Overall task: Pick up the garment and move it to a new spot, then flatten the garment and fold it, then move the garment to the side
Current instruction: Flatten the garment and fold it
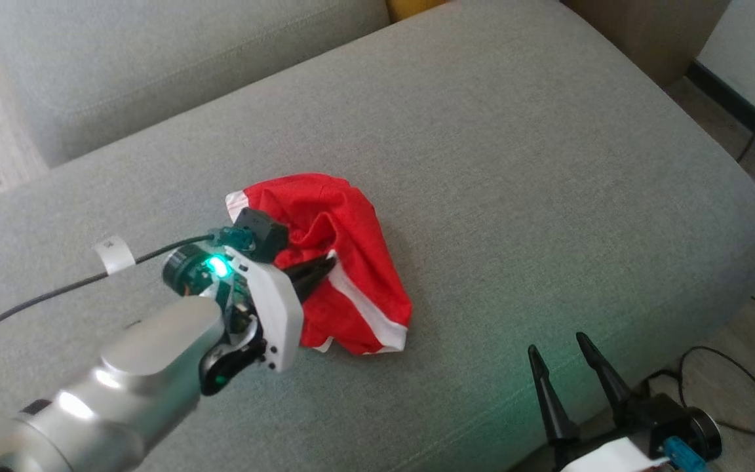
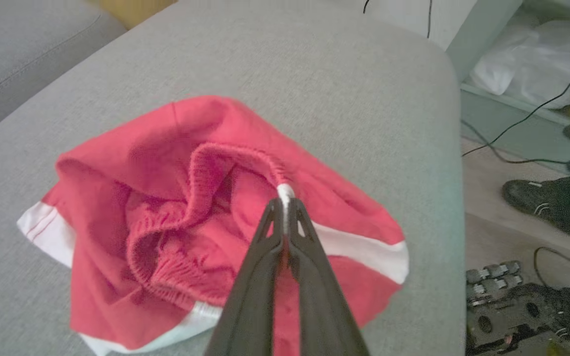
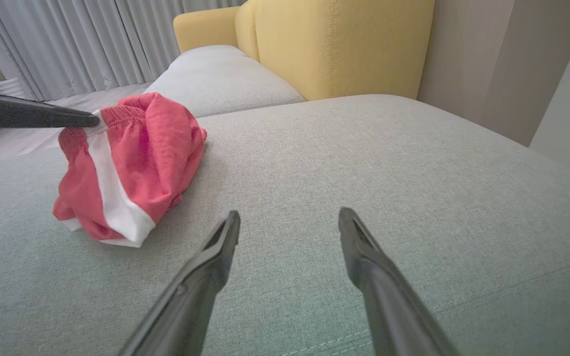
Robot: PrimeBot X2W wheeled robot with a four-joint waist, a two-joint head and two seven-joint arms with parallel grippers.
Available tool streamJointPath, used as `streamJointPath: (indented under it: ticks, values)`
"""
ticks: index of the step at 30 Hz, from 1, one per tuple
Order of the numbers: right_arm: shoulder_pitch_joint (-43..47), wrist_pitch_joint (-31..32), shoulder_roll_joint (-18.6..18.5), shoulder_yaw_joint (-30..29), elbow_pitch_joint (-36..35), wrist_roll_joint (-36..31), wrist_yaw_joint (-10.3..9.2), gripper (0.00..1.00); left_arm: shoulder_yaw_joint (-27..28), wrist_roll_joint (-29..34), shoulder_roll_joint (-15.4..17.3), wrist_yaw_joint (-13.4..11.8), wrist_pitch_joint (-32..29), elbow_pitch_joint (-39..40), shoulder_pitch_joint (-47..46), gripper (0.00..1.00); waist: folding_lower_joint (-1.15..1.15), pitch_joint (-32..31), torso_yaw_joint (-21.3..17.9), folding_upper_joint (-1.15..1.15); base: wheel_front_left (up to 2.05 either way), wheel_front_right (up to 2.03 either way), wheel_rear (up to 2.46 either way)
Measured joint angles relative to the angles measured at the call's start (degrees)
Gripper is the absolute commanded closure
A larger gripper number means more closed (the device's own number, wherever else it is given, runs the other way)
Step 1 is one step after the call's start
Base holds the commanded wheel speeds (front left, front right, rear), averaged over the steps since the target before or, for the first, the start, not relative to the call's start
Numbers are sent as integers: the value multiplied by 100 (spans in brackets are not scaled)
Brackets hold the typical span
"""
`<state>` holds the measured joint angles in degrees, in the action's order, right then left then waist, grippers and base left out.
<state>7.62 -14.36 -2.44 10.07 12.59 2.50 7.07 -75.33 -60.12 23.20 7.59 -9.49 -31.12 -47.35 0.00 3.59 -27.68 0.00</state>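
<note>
My left claw point(image 2: 285, 202) pinches the waistband of the crumpled red shorts point(image 1: 358, 249), mid grey sofa cushion point(image 1: 515, 164). My right claw point(image 1: 557, 344) hangs spread near the cushion's edge. The cable tag point(image 1: 114, 254) has print too small to read.

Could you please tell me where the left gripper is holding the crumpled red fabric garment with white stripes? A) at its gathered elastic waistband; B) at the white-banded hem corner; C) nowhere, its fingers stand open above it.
A: in the left wrist view the left gripper has its two dark fingers shut together on the ribbed waistband edge of the crumpled red fabric garment, which lies on the grey sofa cushion.
</note>
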Motion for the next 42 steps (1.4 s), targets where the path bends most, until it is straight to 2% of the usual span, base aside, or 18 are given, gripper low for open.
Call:
streamJointPath:
  ticks: [5, 9, 15, 19, 23, 31, 35, 42]
  values:
    - [1, 0, -1, -7, 23, 2, 0, 0, -46, -267, -87, 0, 344, 276, -136, 100, 0, -194, 17, 0, 0, 0, 0]
    - [9, 0, -4, -19, 23, 4, 0, 0, -15, -296, -310, 0, 738, 222, -751, 100, 0, -354, 112, 0, 0, 0, 0]
    - [27, 0, -4, -38, 18, 54, 0, 0, 383, -292, -671, 0, 1448, -205, -1913, 100, -1, -567, 376, 0, 0, 0, 0]
    - [67, 0, -5, -104, 5, 55, 0, 0, 503, -283, -747, 0, 1619, -631, -2369, 100, -1, -667, 651, 0, 0, 0, 0]
    - [197, 0, -5, -144, -11, 88, 0, 0, 461, -288, -755, 0, 1568, -926, -2255, 100, -1, -721, 898, 0, 0, 0, 0]
    - [253, 0, -5, -121, 31, 118, 0, 0, 248, -345, -531, 0, 1820, -1436, -755, 100, -1, -671, 1565, 0, 0, 0, 0]
    - [210, 0, -3, -136, 166, 144, 0, 0, 183, -411, -422, 0, 1912, -1371, -530, 100, -1, -559, 1852, 0, 0, 0, 0]
    - [-755, 0, -47, -174, 906, 938, 0, 0, 119, -411, -323, 0, 1939, -1040, -532, 100, 0, -321, 2343, 0, 0, 0, 0]
